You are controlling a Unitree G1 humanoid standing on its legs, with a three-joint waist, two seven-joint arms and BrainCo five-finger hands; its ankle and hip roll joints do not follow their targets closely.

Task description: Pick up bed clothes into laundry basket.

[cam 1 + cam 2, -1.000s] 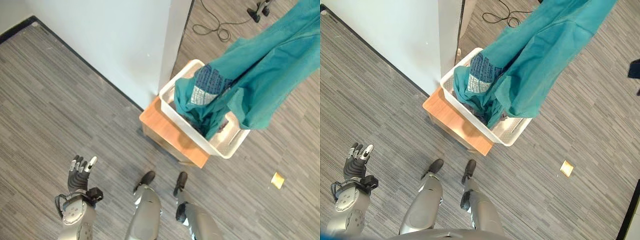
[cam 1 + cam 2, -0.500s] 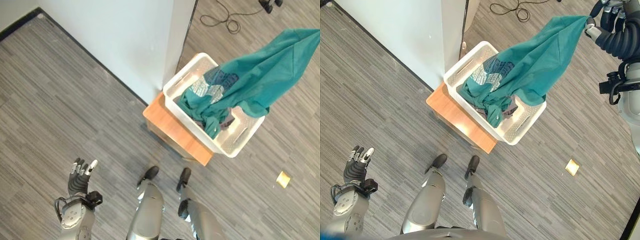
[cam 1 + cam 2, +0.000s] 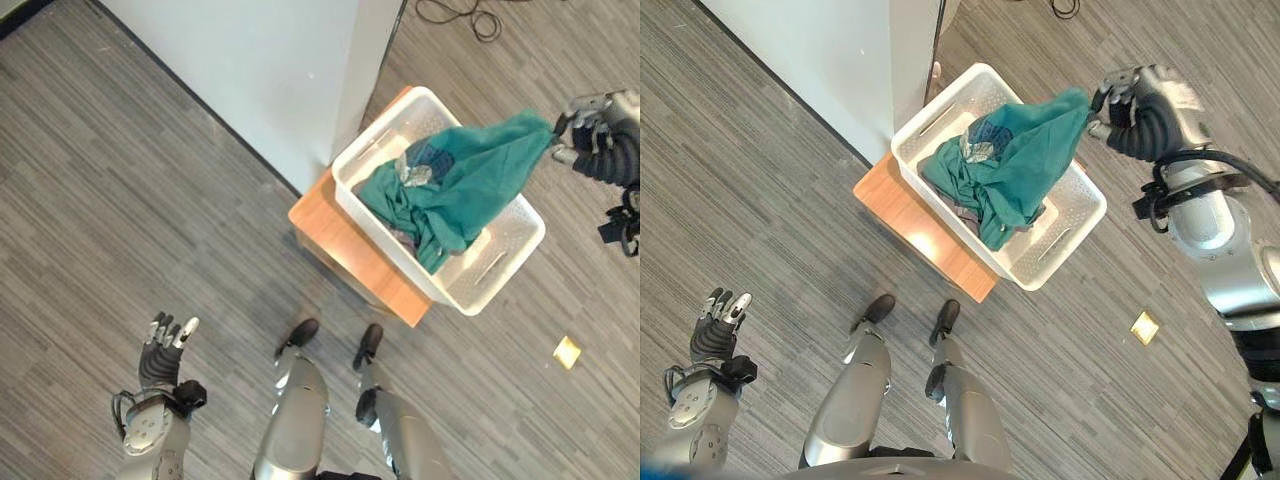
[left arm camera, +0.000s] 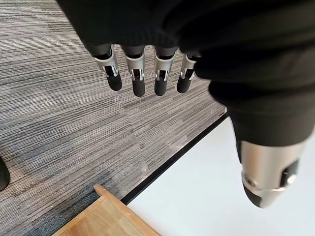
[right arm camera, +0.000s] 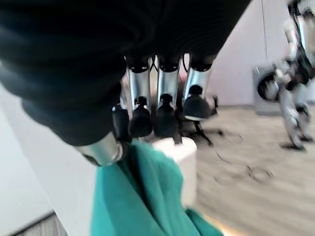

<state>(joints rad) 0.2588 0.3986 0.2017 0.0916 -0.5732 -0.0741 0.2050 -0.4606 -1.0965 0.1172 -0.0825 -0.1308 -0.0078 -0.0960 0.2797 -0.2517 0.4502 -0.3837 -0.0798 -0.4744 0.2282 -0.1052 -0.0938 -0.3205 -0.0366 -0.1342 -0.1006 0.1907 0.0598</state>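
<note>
A teal garment (image 3: 1025, 160) lies mostly inside a white laundry basket (image 3: 1077, 228) that stands on a low wooden stand (image 3: 910, 232). One corner of the cloth is lifted over the basket's far right rim, and my right hand (image 3: 1120, 110) is shut on that corner. In the right wrist view the curled fingers (image 5: 162, 105) pinch the teal cloth (image 5: 133, 201) against the thumb. My left hand (image 3: 160, 350) hangs low at the left over the floor, fingers (image 4: 138, 78) straight and holding nothing.
A white wall corner (image 3: 320, 90) stands right behind the basket and stand. A small yellow scrap (image 3: 567, 351) lies on the grey plank floor to the right. A black cord (image 3: 465, 15) loops on the floor far behind.
My right hand has come down and in towards the basket, lowering the teal garment so that most of it now lies bunched inside. The camera has shifted a little. The left hand stays put.
</note>
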